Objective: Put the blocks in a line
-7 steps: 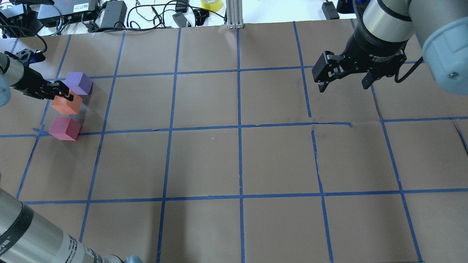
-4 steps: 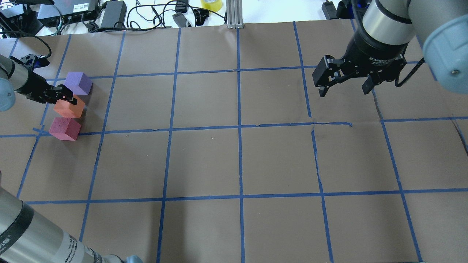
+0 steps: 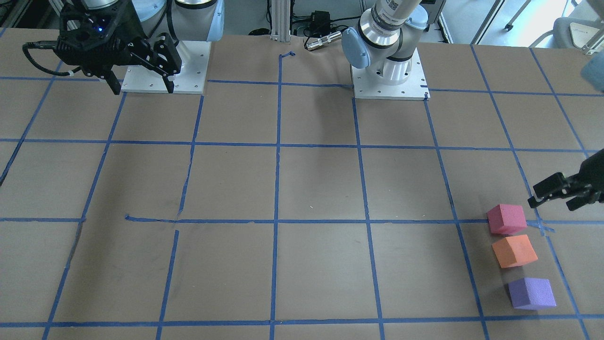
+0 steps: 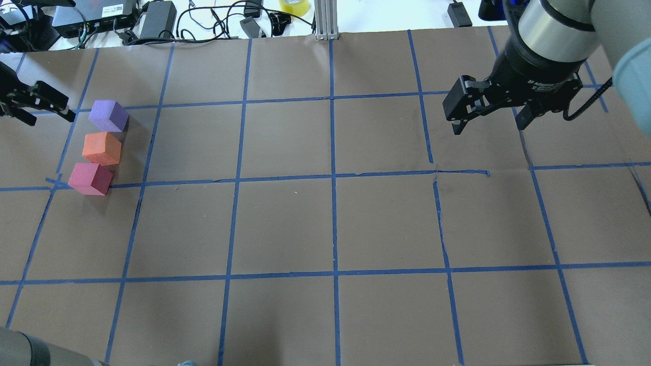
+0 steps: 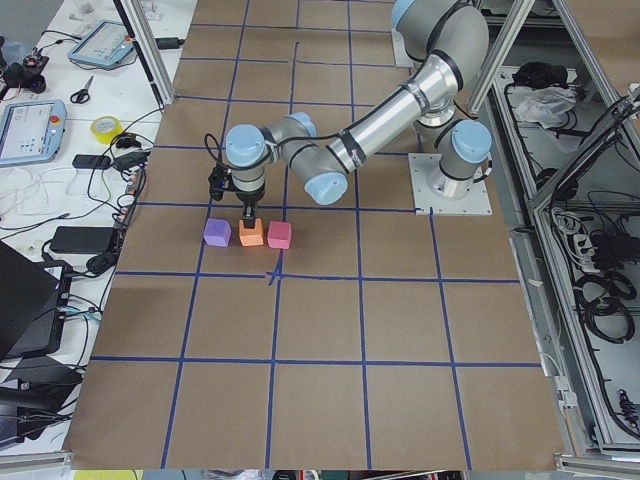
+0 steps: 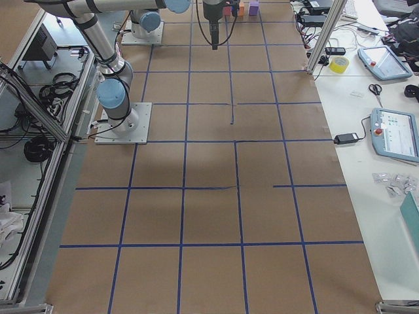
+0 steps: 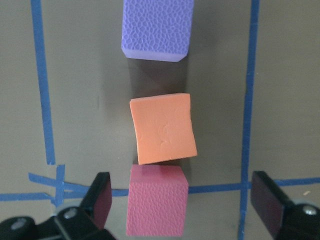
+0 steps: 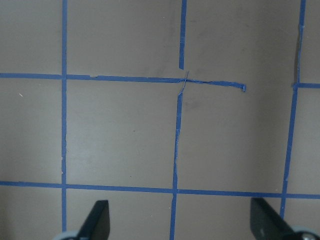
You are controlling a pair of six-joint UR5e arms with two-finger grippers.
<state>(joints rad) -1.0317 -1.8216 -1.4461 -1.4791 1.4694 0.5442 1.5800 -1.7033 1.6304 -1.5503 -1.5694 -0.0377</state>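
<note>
Orange block [image 4: 101, 148] mid-row, purple [image 4: 108, 116] and red [image 4: 90, 178] flanking | left gripper [image 4: 51, 118] near it, we see jaws spread, empty | right gripper [image 4: 488, 128] well apart, spread, empty

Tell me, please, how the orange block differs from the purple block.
The orange block is the row's middle one; the purple block is the end farthest from the robot. The orange block is twisted slightly against the tape lines; the purple block sits square to them. Their colours differ too. Both are similar-sized cubes lying free on the table.
</note>
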